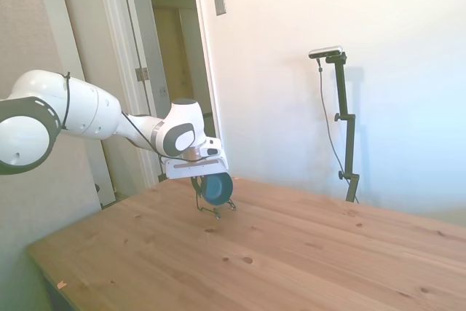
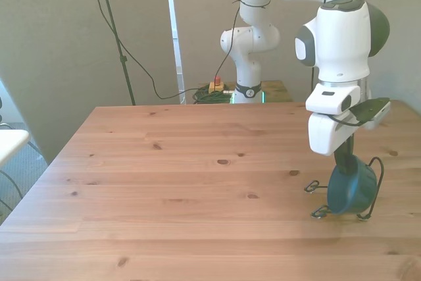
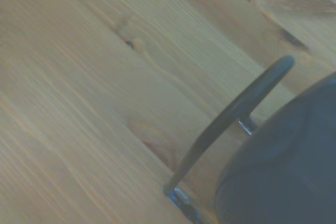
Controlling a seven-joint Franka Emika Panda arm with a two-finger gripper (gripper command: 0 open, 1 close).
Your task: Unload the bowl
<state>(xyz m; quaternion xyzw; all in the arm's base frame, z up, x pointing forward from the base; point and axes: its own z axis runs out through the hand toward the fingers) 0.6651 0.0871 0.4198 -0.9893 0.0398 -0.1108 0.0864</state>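
A small dark teal bowl (image 2: 352, 190) stands on its edge in a thin black wire stand (image 2: 320, 212) near the front view's right table edge. My gripper (image 2: 343, 166) comes down from above onto the bowl's upper rim. Its dark fingers sit close together and look shut on that rim. In the side view the bowl (image 1: 218, 189) hangs just under the white hand, with the gripper (image 1: 199, 180) at its top and the stand (image 1: 212, 213) resting on the wood. The wrist view shows the bowl's dark wall (image 3: 283, 171) beside a wire hoop (image 3: 236, 111), blurred.
The wooden table (image 2: 197, 182) stretches wide toward the front view's left. The stand's feet rest near the table's right edge. A wall and a doorway (image 1: 171, 49) lie behind the arm in the side view.
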